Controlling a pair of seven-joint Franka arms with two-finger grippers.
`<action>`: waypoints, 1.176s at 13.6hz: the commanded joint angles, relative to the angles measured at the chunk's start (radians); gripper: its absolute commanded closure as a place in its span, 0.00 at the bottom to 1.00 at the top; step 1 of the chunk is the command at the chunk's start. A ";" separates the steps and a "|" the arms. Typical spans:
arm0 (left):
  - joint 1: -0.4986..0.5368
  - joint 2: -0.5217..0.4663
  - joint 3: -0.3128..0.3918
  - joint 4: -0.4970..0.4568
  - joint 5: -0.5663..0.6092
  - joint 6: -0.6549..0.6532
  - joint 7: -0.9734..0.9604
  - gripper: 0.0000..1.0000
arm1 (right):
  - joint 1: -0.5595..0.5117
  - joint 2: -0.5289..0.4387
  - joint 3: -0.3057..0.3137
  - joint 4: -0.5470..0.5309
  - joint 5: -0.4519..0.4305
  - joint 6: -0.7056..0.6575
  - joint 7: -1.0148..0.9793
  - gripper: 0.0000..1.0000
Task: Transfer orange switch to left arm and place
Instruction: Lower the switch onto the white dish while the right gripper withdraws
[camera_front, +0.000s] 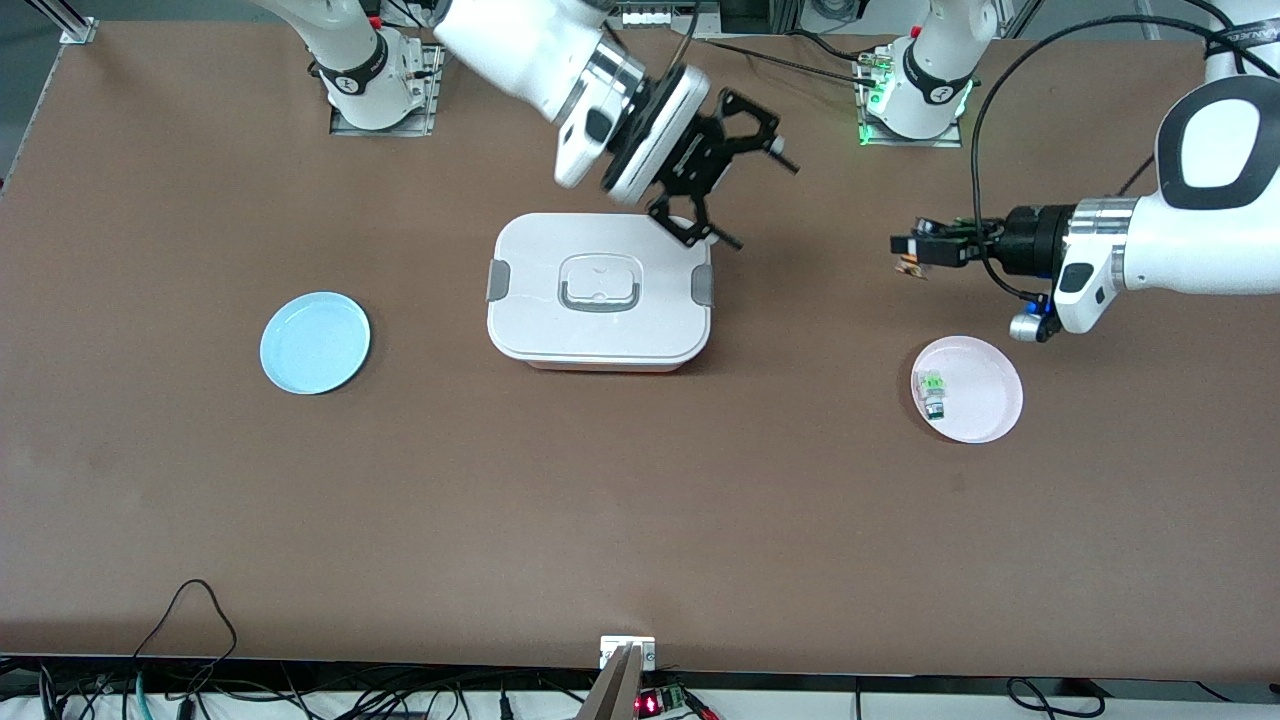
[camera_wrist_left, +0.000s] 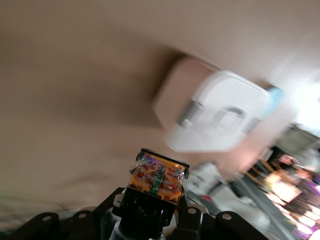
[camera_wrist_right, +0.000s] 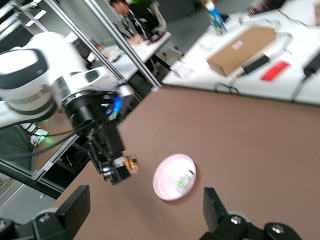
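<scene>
My left gripper (camera_front: 908, 256) is shut on the orange switch (camera_front: 910, 268) and holds it in the air over bare table between the box and the pink plate. In the left wrist view the switch (camera_wrist_left: 157, 179) stands between my fingers, its orange body outward. My right gripper (camera_front: 745, 195) is open and empty, up in the air over the box's corner toward the left arm's end. The white box (camera_front: 600, 290) sits mid-table, lid on. In the right wrist view the left gripper (camera_wrist_right: 116, 170) shows with the switch (camera_wrist_right: 131, 164).
A pink plate (camera_front: 985, 395) toward the left arm's end holds a small green-and-white switch (camera_front: 933, 390). A light blue plate (camera_front: 315, 342) lies toward the right arm's end. Cables run along the table edge nearest the front camera.
</scene>
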 joint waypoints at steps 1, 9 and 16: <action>0.000 0.036 0.001 -0.005 0.176 0.101 0.132 1.00 | -0.036 -0.035 -0.089 0.000 0.017 -0.164 0.046 0.00; 0.037 0.226 0.006 -0.100 0.614 0.578 0.270 1.00 | -0.036 -0.141 -0.535 0.007 -0.210 -0.925 0.014 0.00; 0.015 0.370 0.070 -0.103 0.654 0.796 0.269 1.00 | -0.036 -0.225 -0.728 0.000 -0.557 -1.241 0.030 0.00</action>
